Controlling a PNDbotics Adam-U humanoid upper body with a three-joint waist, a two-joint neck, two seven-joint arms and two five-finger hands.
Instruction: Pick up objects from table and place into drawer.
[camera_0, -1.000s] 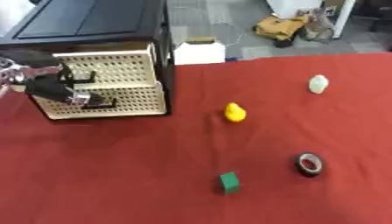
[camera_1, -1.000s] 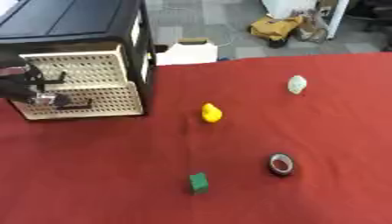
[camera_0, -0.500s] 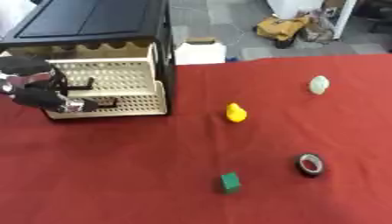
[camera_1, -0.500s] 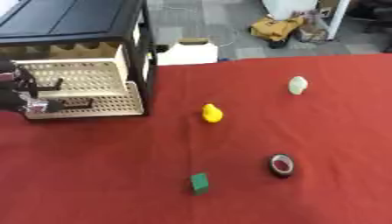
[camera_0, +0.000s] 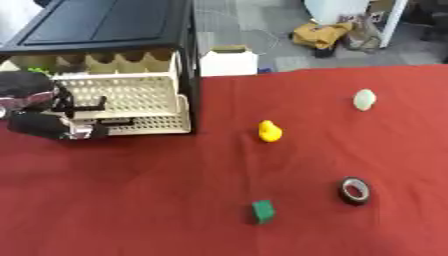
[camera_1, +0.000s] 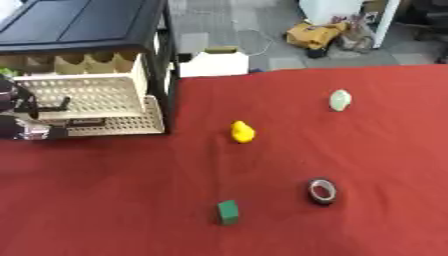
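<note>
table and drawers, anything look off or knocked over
Nothing looks spilled or damaged. The yellow duck, pale egg-shaped object, tape roll and green block lie apart on the red cloth. The perforated drawers stick out of the black cabinet, with the left hand at their front.

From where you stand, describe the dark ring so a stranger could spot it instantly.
On the red table, look to the right half, toward the front edge. The dark ring lies right of the green block and below the yellow duck; it alone is black with a hole through it.
</note>
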